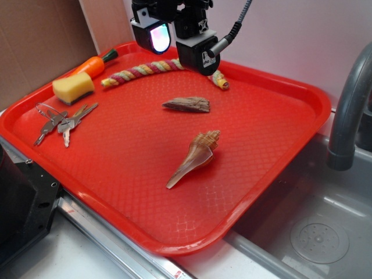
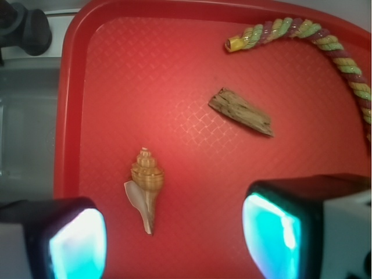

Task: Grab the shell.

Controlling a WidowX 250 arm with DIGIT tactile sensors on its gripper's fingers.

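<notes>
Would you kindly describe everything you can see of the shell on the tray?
The shell is a tan-beige spiral sea shell, hard and faintly glossy, with brown banding. Its knobby whorled head tapers through a flared lip to a long thin point. It lies on its side, whole as far as can be seen, near the middle of the red tray, head toward the tray's far right, point toward the near edge. Only the tray touches it; the wood piece lies apart behind it, and the gripper hangs high above the tray's far side.
</notes>
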